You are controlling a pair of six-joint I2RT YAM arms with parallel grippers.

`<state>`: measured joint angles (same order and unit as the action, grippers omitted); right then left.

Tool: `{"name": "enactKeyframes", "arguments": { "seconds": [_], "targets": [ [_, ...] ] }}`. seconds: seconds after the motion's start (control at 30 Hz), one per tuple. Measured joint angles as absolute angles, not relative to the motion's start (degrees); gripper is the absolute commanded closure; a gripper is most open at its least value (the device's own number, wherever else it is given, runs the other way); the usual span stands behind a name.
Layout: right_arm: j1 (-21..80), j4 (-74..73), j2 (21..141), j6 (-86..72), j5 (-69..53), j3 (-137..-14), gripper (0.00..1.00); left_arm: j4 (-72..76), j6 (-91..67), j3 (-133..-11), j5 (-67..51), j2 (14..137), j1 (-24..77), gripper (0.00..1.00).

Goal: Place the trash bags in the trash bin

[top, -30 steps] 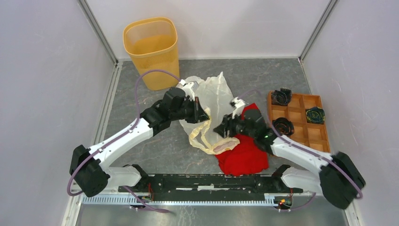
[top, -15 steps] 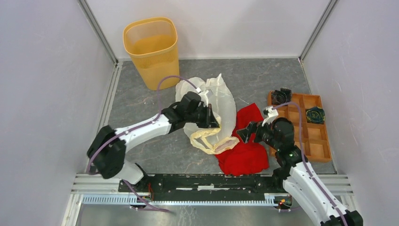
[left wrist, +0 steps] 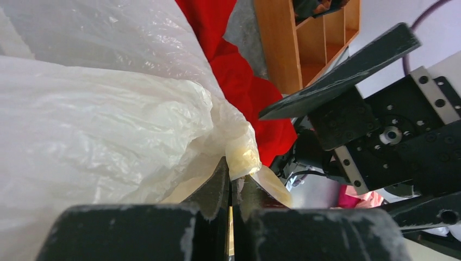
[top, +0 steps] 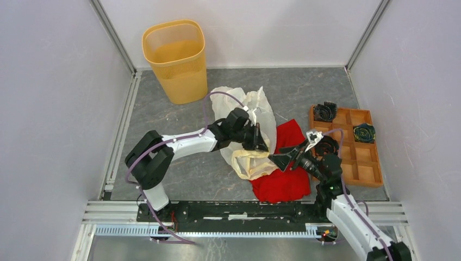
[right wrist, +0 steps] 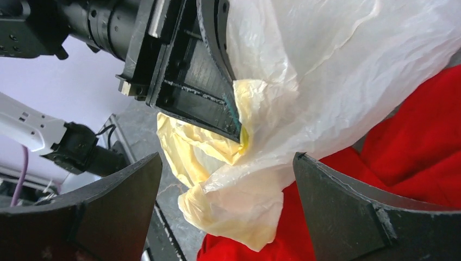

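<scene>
The cream-white trash bag lies crumpled at mid table, partly over the red cloth; it also shows in the left wrist view and the right wrist view. My left gripper is shut on a fold of the bag's yellowish lower edge. My right gripper is open, its fingers spread either side of the bag's hanging corner, not touching it. The yellow-orange trash bin stands upright at the far left, apart from both grippers.
A red cloth heap lies under and right of the bag. A brown wooden compartment tray with dark round items sits at the right. Grey walls and metal rails close the table on three sides.
My left gripper has carried the bag's edge rightward and nearer. My right arm has pulled back toward the near edge and now points its open gripper at the bag's lower corner.
</scene>
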<state>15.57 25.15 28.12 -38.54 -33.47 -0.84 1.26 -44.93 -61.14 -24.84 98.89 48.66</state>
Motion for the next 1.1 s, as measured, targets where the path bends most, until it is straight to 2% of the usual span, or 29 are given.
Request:
{"name": "enactKeyframes", "arguments": {
  "seconds": [0.13,0.23,0.4,0.53,0.7,1.03,1.1],
  "targets": [
    [17.67,27.64,34.24,-39.79,-33.08,-0.99,0.02,2.28,-45.82,-61.89,-25.19,99.63,49.43,0.98],
    [18.68,18.57,35.97,-38.28,-29.63,-3.90,0.02,2.63,-46.04,-61.98,-25.17,99.63,49.71,0.98],
    [18.90,3.70,32.14,-35.18,-25.76,-9.78,0.02,2.70,-46.04,-61.98,-25.15,99.63,49.76,0.98],
    [19.05,0.12,29.67,-35.68,-27.59,-10.37,0.02,3.07,-46.48,-61.98,-25.28,99.72,49.76,0.98],
    [21.93,7.11,29.52,-44.75,-28.91,-3.73,0.02,4.49,-47.77,-61.98,-25.76,99.83,49.89,0.98],
    [34.85,27.59,41.21,-56.60,-15.29,-2.79,0.02,8.73,-50.70,-58.96,-25.89,99.70,50.87,0.98],
    [36.16,30.41,42.61,-57.36,-12.16,-2.76,0.06,9.50,-51.51,-58.08,-25.89,99.59,50.87,0.98]
  ]
}}
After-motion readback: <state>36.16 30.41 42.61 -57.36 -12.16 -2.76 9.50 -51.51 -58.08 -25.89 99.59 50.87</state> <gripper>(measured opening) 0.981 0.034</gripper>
